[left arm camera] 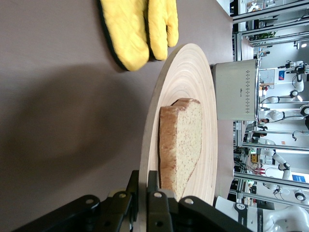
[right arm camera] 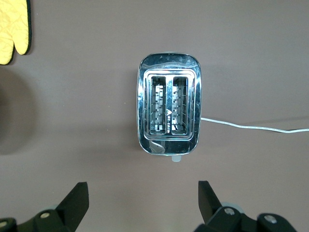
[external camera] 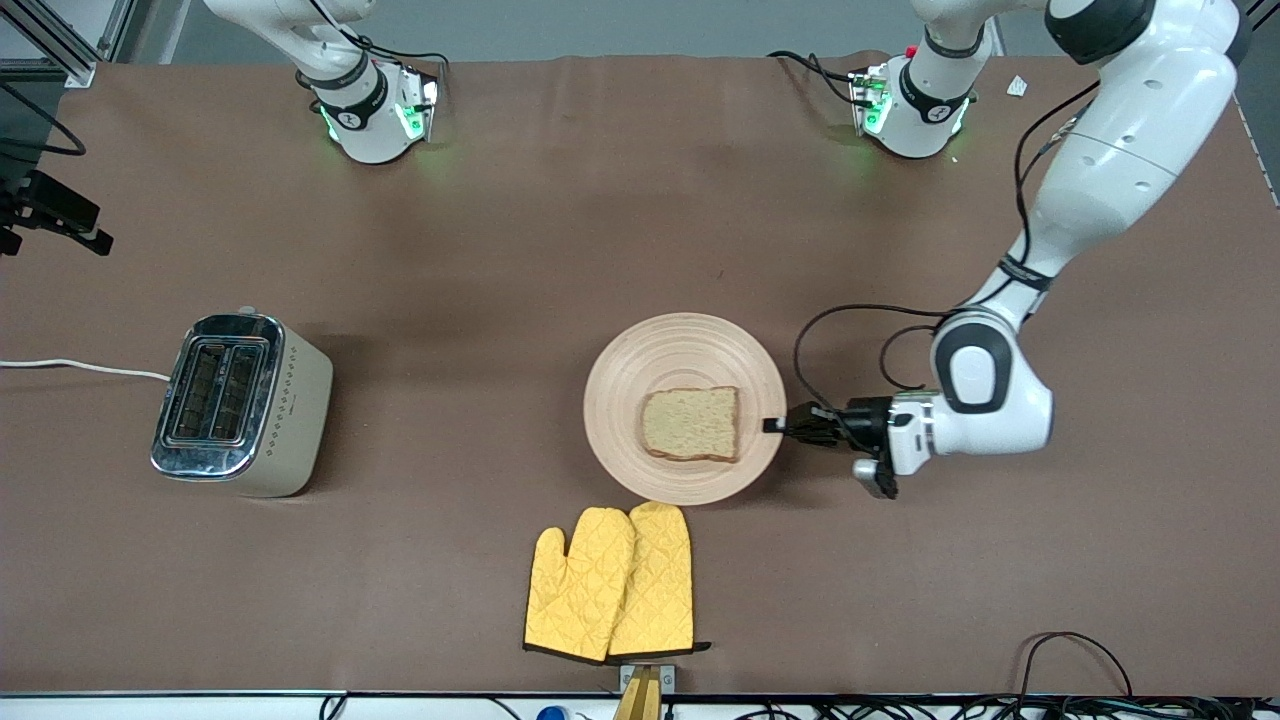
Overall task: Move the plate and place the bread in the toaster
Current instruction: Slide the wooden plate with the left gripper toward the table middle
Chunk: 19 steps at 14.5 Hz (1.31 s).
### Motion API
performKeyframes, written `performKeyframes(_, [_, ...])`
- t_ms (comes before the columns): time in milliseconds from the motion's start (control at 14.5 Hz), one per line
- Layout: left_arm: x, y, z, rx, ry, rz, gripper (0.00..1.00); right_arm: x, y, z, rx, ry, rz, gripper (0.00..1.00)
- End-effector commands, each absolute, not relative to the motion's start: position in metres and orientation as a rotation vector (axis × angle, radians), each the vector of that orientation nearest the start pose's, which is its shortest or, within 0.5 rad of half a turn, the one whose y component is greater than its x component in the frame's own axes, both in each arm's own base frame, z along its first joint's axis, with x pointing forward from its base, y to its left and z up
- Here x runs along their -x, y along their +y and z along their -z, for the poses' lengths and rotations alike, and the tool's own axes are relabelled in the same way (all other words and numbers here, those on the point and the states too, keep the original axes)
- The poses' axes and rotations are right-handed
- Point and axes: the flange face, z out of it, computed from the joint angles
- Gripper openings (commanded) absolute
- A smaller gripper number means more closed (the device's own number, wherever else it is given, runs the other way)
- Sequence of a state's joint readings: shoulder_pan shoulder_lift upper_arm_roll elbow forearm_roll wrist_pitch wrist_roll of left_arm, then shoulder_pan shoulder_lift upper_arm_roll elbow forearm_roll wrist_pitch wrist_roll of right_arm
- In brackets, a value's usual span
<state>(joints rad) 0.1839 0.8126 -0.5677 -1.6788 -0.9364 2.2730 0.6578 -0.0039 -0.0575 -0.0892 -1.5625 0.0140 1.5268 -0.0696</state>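
Observation:
The round light-wood plate (external camera: 685,350) is held up over mid-table with the bread (external camera: 692,424) flat on it. My left gripper (external camera: 775,425) is shut on the plate's rim at the edge toward the left arm's end of the table. The left wrist view shows my left gripper (left arm camera: 144,178) with one finger on each side of the plate's rim (left arm camera: 149,125), and the bread (left arm camera: 181,145) just past the fingers. The toaster (external camera: 235,400) stands toward the right arm's end, both slots empty. My right gripper (right arm camera: 143,193) is open, high over the table beside the toaster (right arm camera: 169,113).
Yellow oven mitts (external camera: 612,583) lie nearer to the front camera than the plate, close to its rim; they also show in the left wrist view (left arm camera: 137,26). The toaster's white cord (external camera: 80,367) runs off the table's end.

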Motion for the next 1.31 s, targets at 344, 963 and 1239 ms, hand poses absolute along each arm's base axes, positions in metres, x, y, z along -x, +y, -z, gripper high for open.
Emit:
performKeyframes(344, [-0.59, -0.32, -0.169, -2.084, -0.165, 0.045, 0.02, -0.524, -0.052, -0.657, 3.134, 0.031, 0.032, 1.0])
performKeyframes(963, [-0.565, -0.342, -0.119, -2.043, -0.134, -0.011, 0.66, -0.535, -0.032, -0.644, 3.131, -0.027, -0.006, 1.0])
performKeyframes(1239, [-0.593, -0.299, -0.153, -2.134, -0.011, -0.133, 1.0, -0.56, 0.01, -0.603, 3.089, -0.123, -0.102, 1.0])
